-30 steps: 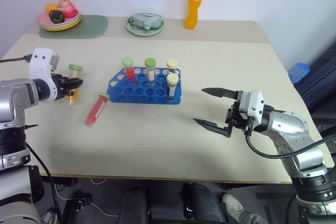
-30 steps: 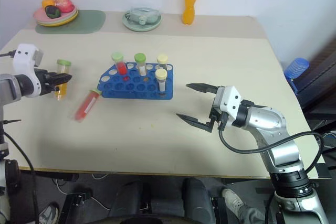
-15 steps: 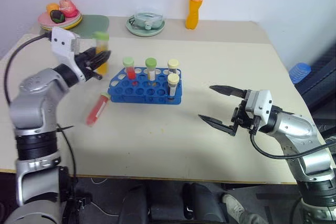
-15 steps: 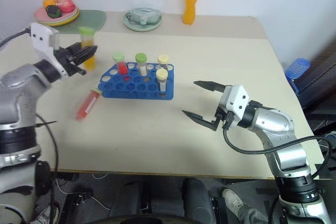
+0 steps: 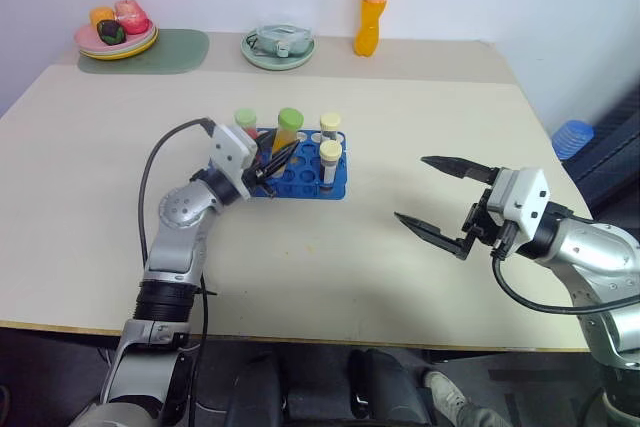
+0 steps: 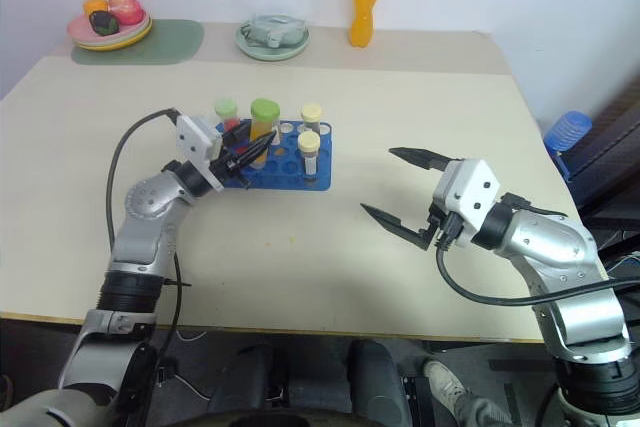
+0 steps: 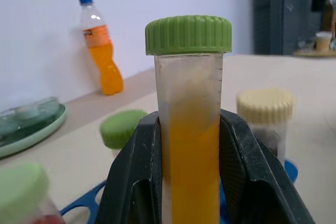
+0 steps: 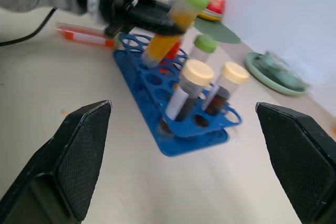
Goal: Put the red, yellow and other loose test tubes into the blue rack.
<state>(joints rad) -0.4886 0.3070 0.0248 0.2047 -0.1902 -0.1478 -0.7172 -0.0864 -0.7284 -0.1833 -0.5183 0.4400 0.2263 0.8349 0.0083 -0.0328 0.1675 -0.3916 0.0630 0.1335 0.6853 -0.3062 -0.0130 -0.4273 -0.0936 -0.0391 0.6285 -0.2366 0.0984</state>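
- Left end effector (image 6: 240, 156) clamped on yellow tube (image 6: 262, 127), green-capped, held over the middle of the rack (image 6: 285, 175), leaning slightly.
- From the left wrist: black fingers (image 7: 134, 182) pressed on both sides of the yellow tube, orange-yellow liquid filling its lower part.
- Right end effector (image 5: 438, 197) spread wide, nothing between the fingers, hovering over bare table (image 5: 400, 97) well to the right of the rack.
- Standing in the rack: red tube (image 5: 245, 125) with green cap at the back left, green-capped tube (image 8: 202, 48) mostly hidden behind the held one, two cream-capped tubes (image 5: 329, 142) at the right end.
- Loose red tube (image 8: 84, 36) lying flat on the table just left of the rack, seen from the right wrist behind the left arm.
- Beyond the rack, at the table's far edge: orange bottle (image 5: 371, 7), green dish (image 5: 277, 47), plate of fruit (image 5: 115, 32) on a green mat (image 5: 160, 52).
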